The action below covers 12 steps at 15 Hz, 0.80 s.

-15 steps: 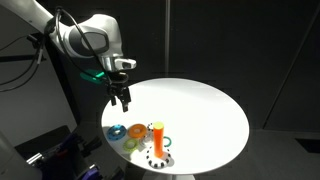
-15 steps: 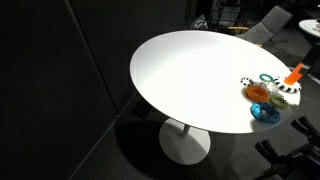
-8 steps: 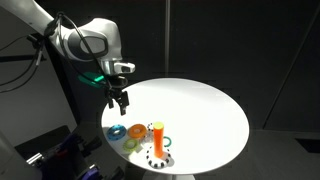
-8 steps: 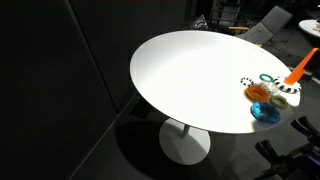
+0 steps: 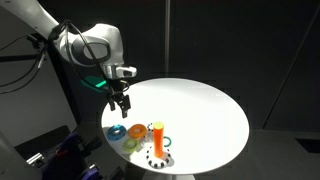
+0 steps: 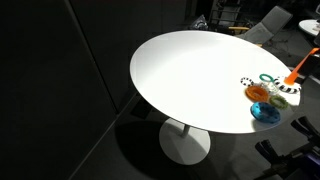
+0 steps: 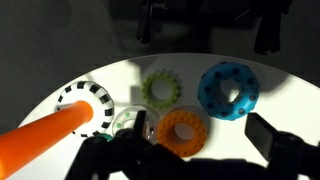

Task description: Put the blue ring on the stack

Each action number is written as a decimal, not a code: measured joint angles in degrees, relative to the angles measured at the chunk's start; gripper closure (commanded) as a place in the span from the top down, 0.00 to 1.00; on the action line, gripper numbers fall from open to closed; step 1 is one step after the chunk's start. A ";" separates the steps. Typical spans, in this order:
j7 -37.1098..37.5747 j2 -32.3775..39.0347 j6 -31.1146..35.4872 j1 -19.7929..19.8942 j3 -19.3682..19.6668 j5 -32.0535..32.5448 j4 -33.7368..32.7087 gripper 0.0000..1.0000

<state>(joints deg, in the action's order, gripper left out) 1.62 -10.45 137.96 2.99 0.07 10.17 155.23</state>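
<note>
The blue ring point(image 5: 116, 131) lies flat near the edge of the white round table; it also shows in the other exterior view point(image 6: 266, 112) and at the upper right of the wrist view point(image 7: 228, 90). The stack, an orange peg point(image 5: 157, 134) on a round black-and-white base point(image 7: 85, 100), stands close by, also in an exterior view point(image 6: 297, 72). My gripper point(image 5: 120, 103) hovers above the rings, open and empty; in the wrist view its fingers point(image 7: 200, 160) frame an orange ring point(image 7: 181, 129).
A green ring point(image 7: 160, 88) and a clear ring point(image 7: 130, 122) lie between the base and the blue ring. The table point(image 5: 200, 110) stretches away bare beyond the cluster. The table edge is just past the rings, with dark floor around.
My gripper has dropped slightly lower toward the rings. The rings and the peg have not moved.
</note>
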 measured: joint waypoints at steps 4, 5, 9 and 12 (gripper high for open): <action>0.00 4.21 5.76 0.00 0.61 -0.13 0.58 1.00; -0.01 5.24 7.34 0.00 0.67 -0.24 0.86 1.00; -0.64 8.90 13.07 0.00 0.70 -1.05 2.27 1.00; -2.31 11.36 16.47 0.00 0.70 -2.83 3.17 1.00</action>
<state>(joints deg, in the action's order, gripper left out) -0.69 0.91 154.43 2.99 0.77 7.34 158.39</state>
